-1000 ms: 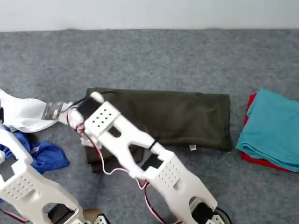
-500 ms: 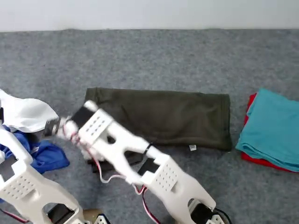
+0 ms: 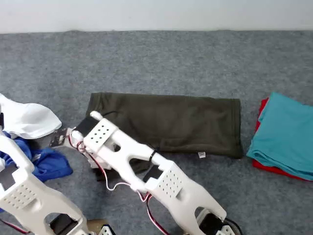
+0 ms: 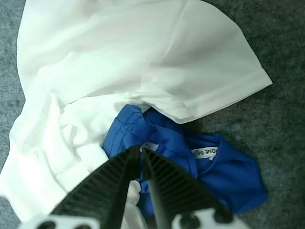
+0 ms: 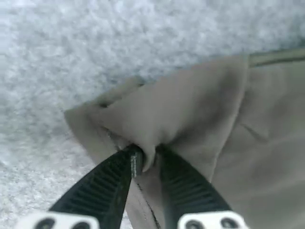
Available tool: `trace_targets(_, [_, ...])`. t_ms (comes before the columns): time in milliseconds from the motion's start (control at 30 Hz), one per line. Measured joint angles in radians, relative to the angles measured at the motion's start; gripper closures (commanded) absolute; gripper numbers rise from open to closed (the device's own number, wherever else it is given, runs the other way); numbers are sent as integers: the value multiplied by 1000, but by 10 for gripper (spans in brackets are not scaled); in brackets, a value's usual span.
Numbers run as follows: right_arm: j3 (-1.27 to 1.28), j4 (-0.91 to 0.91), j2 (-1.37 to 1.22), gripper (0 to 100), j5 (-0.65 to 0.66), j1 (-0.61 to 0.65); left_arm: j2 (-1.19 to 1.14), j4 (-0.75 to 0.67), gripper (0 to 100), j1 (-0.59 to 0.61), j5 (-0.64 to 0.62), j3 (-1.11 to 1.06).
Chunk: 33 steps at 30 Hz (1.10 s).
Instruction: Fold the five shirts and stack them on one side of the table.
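Bright, soft light all over the table (image 3: 161, 58), just thin dark shadows by the right arm (image 3: 168, 183) & green shirt (image 3: 186, 117) edge, white shirt (image 4: 143, 57) v. bright.

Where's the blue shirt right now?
In the high view the blue shirt lies crumpled at the table's left edge, partly under the white shirt, left of the olive shirt.

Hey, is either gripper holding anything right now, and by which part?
The right gripper pinches a raised fold of the olive shirt near its edge. The left gripper holds nothing, above the blue shirt.
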State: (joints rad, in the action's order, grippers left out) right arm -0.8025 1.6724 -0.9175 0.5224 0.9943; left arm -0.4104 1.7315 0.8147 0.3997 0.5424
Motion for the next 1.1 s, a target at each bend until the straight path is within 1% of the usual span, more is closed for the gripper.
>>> trace_targets(167, [-34,18,-5,963,2,-29,0,0,986,0,0,0])
trace_targets(367, [-190,75,-5,963,18,-69,0,0,986,0,0,0])
trace_targets(467, [-259,77,-11,963,29,-91,0,0,986,0,0,0])
trace_targets(633, [-279,51,-20,957,29,-141,0,0,986,-5,-2,-18])
trace_targets(700, [-279,17,-44,932,29,-163,0,-2,986,-17,-5,-38])
trace_targets(833, [-279,-34,-97,820,29,-206,0,-2,986,-41,0,-68])
trace_targets(867, [-279,-43,-106,807,29,-218,0,-2,986,-44,0,-68])
trace_targets(967, [-279,-52,-123,807,29,-256,5,-2,986,-43,0,-68])
trace_targets(1100, [-365,-11,-126,848,28,-287,6,-2,986,-43,0,-68])
